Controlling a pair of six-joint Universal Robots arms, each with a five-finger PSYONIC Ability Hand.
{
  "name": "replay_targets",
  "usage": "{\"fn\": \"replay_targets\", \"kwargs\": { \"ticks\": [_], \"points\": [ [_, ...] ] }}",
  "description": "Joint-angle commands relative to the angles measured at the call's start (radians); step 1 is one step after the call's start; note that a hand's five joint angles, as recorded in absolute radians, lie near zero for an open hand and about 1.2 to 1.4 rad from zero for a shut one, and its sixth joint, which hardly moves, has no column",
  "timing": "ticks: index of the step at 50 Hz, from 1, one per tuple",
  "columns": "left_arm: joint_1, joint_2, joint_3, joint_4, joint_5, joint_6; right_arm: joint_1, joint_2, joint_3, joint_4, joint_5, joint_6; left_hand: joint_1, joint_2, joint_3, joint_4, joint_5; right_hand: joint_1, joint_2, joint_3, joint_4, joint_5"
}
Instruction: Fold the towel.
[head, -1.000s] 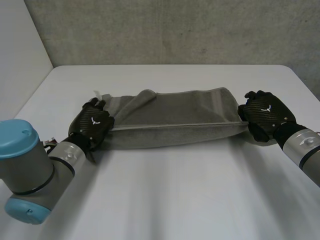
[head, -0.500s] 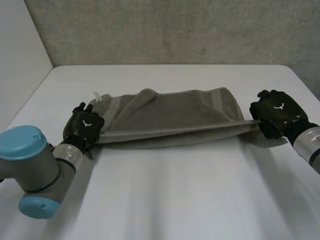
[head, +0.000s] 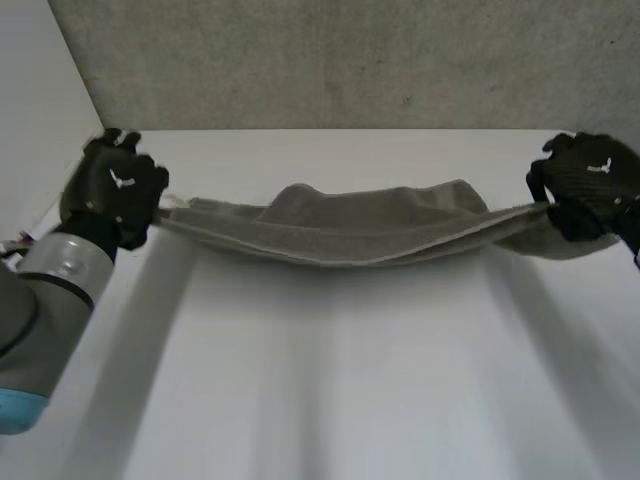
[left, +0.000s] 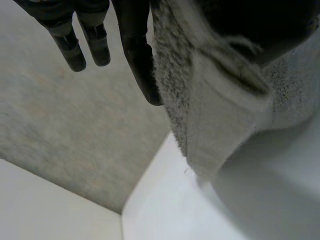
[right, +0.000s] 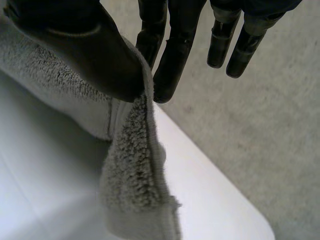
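Note:
A grey towel (head: 350, 228) hangs stretched between my two hands above the white table (head: 330, 380), sagging in the middle. My left hand (head: 112, 188) pinches the towel's left end; in the left wrist view the thumb presses the towel (left: 215, 100) against a finger (left: 137, 55), while the other fingers stand straight. My right hand (head: 590, 180) pinches the right end. In the right wrist view the thumb (right: 95, 55) clamps the towel (right: 135, 165) against a finger, and a flap hangs below the grip.
A grey wall (head: 350, 60) stands close behind the table's far edge. A white side wall (head: 30, 110) rises at the left. The table's rounded far corner (right: 250, 220) lies under my right hand.
Both hands have lifted and moved apart, raising the towel off the table and pulling it taut. The left hand has gone up and left, the right hand up and right.

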Motion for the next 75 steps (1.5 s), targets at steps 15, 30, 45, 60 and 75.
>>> {"fn": "replay_targets", "kwargs": {
  "ticks": [15, 30, 45, 60, 75],
  "points": [
    [0.053, 0.175, 0.068, -0.224, 0.083, -0.018, 0.002, -0.112, -0.121, 0.234, -0.099, -0.134, 0.100, 0.068, -0.042, -0.056, 0.075, 0.083, 0.081, -0.051, -0.078, 0.068],
    [0.070, -0.018, 0.045, -0.289, 0.088, -0.016, -0.011, 0.029, -0.073, 0.367, -0.096, -0.431, 0.100, 0.068, -0.042, -0.056, 0.075, 0.083, 0.081, -0.051, -0.078, 0.068],
    [0.063, -0.444, 0.374, -0.308, 0.074, -0.012, 0.081, 0.462, -0.431, 0.267, 0.048, -0.339, 0.100, 0.068, -0.042, -0.056, 0.075, 0.083, 0.081, -0.051, -0.078, 0.068],
    [0.056, -0.693, 0.631, -0.374, 0.069, -0.012, 0.167, 0.767, -0.728, 0.108, 0.097, -0.234, 0.100, 0.068, -0.042, -0.056, 0.075, 0.083, 0.081, -0.051, -0.078, 0.068],
    [0.061, -0.716, 0.672, -0.362, 0.049, -0.012, 0.210, 0.948, -0.857, 0.024, 0.151, -0.218, 0.100, 0.068, -0.042, -0.056, 0.075, 0.083, 0.081, -0.051, -0.078, 0.068]
  ]
}}
